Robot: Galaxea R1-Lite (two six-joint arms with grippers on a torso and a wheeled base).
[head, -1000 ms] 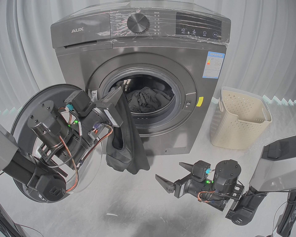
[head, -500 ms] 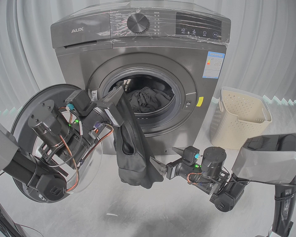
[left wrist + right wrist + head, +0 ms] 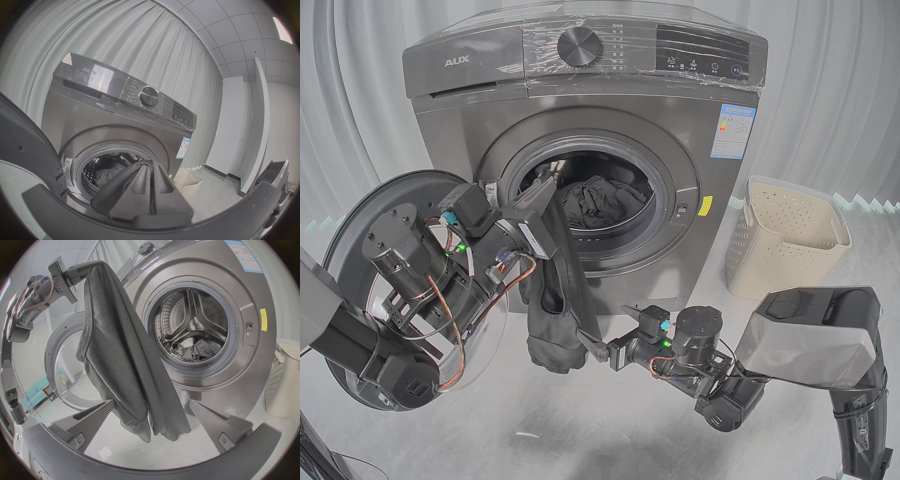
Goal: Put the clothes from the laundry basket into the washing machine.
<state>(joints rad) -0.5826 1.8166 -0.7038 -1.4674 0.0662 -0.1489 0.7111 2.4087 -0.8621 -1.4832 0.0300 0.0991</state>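
Note:
My left gripper point(image 3: 545, 189) is shut on the top edge of a dark grey garment point(image 3: 555, 312) and holds it up at the left rim of the washing machine's point(image 3: 581, 119) open drum. The garment point(image 3: 125, 365) hangs down in front of the machine. Low in front, my right gripper point(image 3: 609, 326) is open, and its fingers point(image 3: 106, 407) stand on either side of the garment's lower end. More dark clothes point(image 3: 600, 200) lie inside the drum. The cream laundry basket point(image 3: 787, 244) stands to the machine's right, with no clothes visible inside.
The round machine door point(image 3: 394, 187) is swung wide open on the left, behind my left arm. Grey floor point(image 3: 550, 425) stretches in front of the machine. Curtains point(image 3: 837, 94) hang behind the machine and the basket.
My right arm has moved left and forward, bringing its open fingers up to the garment's lower end. The left gripper stayed at the same height, and the hanging garment swung.

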